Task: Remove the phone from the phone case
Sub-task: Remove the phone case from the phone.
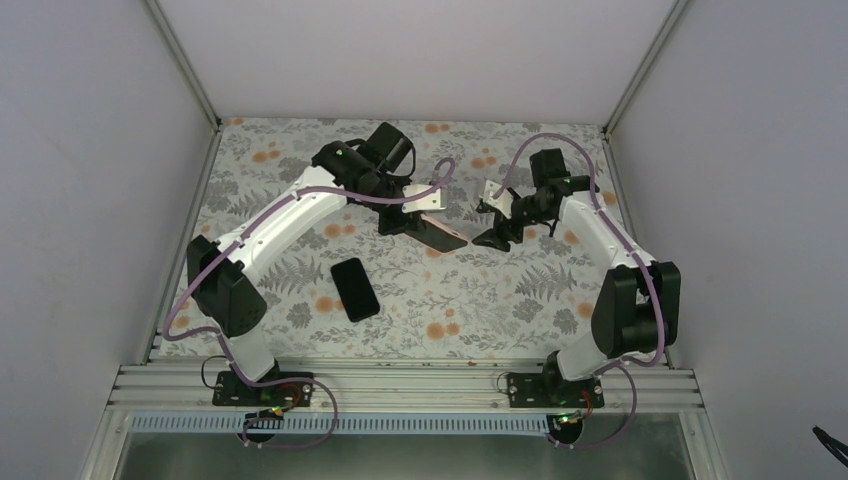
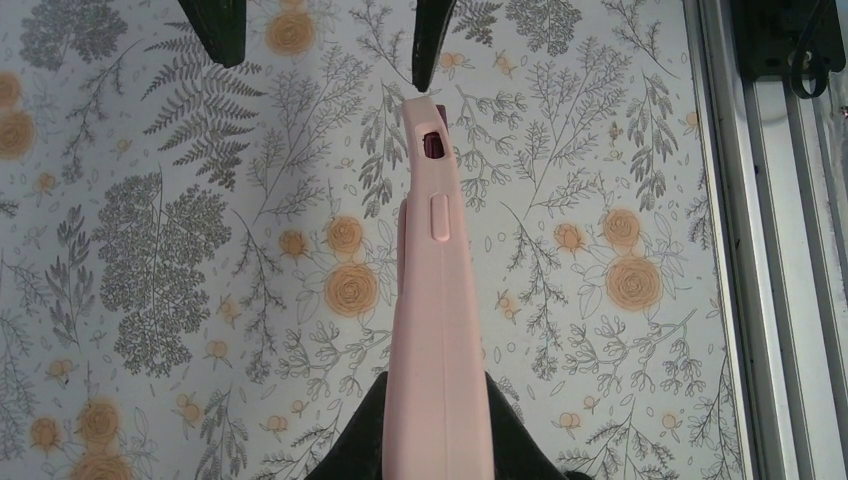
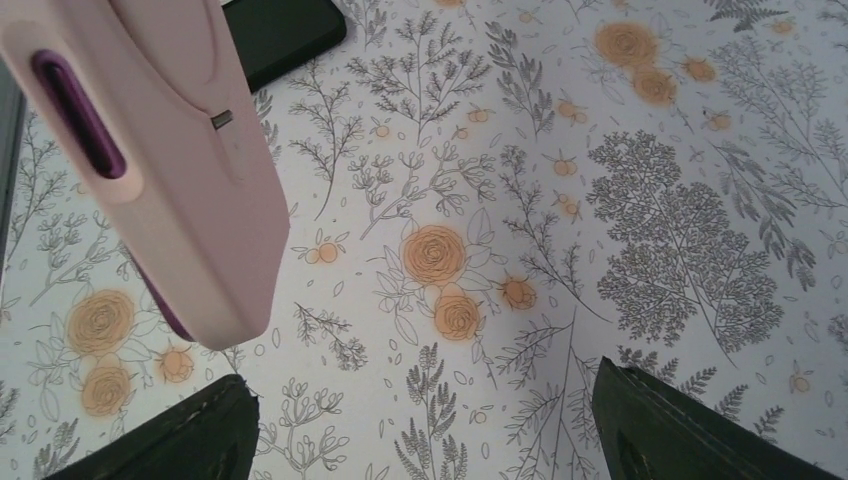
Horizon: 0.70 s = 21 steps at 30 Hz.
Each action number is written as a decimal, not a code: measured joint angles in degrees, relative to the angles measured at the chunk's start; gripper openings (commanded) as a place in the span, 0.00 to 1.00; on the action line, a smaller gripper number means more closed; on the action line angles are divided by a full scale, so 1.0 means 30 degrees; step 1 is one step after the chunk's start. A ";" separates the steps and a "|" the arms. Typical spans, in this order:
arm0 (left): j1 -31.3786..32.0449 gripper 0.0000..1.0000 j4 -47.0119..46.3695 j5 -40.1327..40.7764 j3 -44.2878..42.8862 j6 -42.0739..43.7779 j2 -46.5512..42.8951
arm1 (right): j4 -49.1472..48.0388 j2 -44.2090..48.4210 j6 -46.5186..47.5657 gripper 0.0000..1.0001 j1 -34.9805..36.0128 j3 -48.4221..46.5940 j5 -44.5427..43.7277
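A pink phone case (image 2: 440, 300) is held edge-up above the floral table, with my left gripper (image 2: 438, 400) shut on its near end. The same case (image 3: 170, 170) shows the purple edge of a phone inside it through its cutouts. A black phone (image 1: 355, 288) lies flat on the table, apart from the case and nearer the left arm's base; one corner of that phone (image 3: 285, 35) shows beyond the case. My right gripper (image 3: 425, 420) stands open just off the case's free end, holding nothing. Its dark fingertips (image 2: 430, 45) reach into the left wrist view.
A floral cloth (image 1: 480, 300) covers the table. White walls (image 1: 90, 200) enclose it on three sides. An aluminium rail (image 1: 400, 385) runs along the near edge where both arm bases are bolted.
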State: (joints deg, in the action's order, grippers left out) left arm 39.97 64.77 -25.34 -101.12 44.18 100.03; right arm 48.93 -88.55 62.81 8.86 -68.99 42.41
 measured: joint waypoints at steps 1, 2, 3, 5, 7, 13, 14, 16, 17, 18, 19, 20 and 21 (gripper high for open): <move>0.0007 0.02 0.0000 -0.0007 0.0000 0.0000 0.0000 | 0.0124 0.0000 0.0073 0.86 0.0000 0.0000 0.0051; 0.0007 0.02 0.0000 -0.0007 0.0000 -0.0007 0.0000 | 0.0240 0.0000 0.0124 0.86 0.0000 0.0000 0.0117; 0.0007 0.02 0.0000 -0.0007 0.0000 -0.0007 0.0007 | 0.0350 0.0000 0.0189 0.86 0.0000 0.0000 0.0153; 0.0007 0.02 0.0007 -0.0007 -0.0015 -0.0007 0.0015 | 0.0495 0.0000 0.0255 0.86 0.0000 0.0000 0.0226; 0.0007 0.02 0.0015 -0.0007 -0.0066 -0.0007 0.0073 | 0.0612 0.0000 0.0313 0.86 0.0000 0.0000 0.0321; 0.0007 0.02 0.0007 0.0000 -0.0109 -0.0007 0.0313 | 0.0721 0.0000 0.0430 0.86 0.0015 0.0000 0.0685; 0.0007 0.02 0.0007 0.0007 -0.0109 -0.0007 0.0321 | 0.0721 0.0000 0.0444 0.86 0.0015 0.0000 0.0714; 0.0007 0.02 0.0007 0.0022 -0.0117 -0.0007 0.0328 | 0.0721 0.0000 0.0495 0.86 0.0015 0.0000 0.0729; 0.0007 0.02 0.0007 0.0022 -0.0131 -0.0007 0.0328 | 0.0721 0.0000 0.0510 0.86 0.0015 0.0000 0.0736; 0.0007 0.02 0.0000 0.0022 -0.0146 -0.0007 0.0328 | 0.0721 0.0000 0.0554 0.86 0.0015 0.0000 0.0780; 0.0007 0.02 0.0000 0.0022 -0.0146 -0.0007 0.0328 | 0.0714 0.0000 0.0568 0.86 0.0015 0.0000 0.0794; 0.0007 0.02 0.0007 0.0022 -0.0146 -0.0007 0.0328 | 0.0721 0.0000 0.0583 0.85 0.0015 0.0000 0.0823; 0.0007 0.02 0.0000 0.0022 -0.0153 -0.0007 0.0328 | 0.0721 0.0000 0.0627 0.85 0.0015 0.0000 0.0852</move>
State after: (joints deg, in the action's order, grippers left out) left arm 39.99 64.77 -25.28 -101.58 44.16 101.01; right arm 51.09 -88.55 64.69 8.91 -68.99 44.97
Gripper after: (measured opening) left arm 0.118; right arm 0.856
